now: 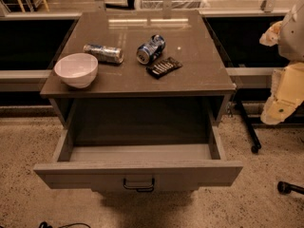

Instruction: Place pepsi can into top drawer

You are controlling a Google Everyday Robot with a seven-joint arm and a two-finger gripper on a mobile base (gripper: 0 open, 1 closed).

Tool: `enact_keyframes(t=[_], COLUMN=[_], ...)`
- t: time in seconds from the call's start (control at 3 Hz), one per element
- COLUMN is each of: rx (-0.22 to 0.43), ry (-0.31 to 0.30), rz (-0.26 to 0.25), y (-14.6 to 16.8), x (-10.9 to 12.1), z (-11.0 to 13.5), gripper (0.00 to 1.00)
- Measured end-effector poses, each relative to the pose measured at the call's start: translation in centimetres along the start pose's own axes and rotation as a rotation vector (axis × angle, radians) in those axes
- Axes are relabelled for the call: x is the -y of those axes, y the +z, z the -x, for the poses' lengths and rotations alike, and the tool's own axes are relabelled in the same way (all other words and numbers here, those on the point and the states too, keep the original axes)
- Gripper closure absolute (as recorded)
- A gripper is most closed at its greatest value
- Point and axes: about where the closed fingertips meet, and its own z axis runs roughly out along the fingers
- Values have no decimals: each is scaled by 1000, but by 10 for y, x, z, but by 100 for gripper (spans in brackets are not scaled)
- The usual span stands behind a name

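Observation:
The pepsi can (150, 49), stout and blue with white markings, lies on its side near the middle of the cabinet top (199, 75), its silver end facing front-left. The top drawer (85, 173) is pulled wide open below; its inside shows nothing in it, and a small dark handle (138, 185) sits centred on its front. My gripper (280, 103), a cream-coloured assembly, hangs at the right edge of the view. It is beside the cabinet, well to the right of the can and apart from it.
A slimmer silver-blue can (103, 53) lies on its side left of the pepsi can. A white bowl (76, 69) stands at the front left. A dark snack packet (164, 66) lies just in front of the pepsi can. A black stand leg (249, 129) is on the floor at right.

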Motion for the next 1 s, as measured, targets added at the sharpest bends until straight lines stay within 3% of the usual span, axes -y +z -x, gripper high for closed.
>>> enact_keyframes(t=[0.33,0.67,1.0], rx=[0,11,34], ry=[0,-52,-245], rz=[0,-36,-71], y=[0,16,45], x=[0,23,26], z=[0,22,65], gripper=[0,0,0])
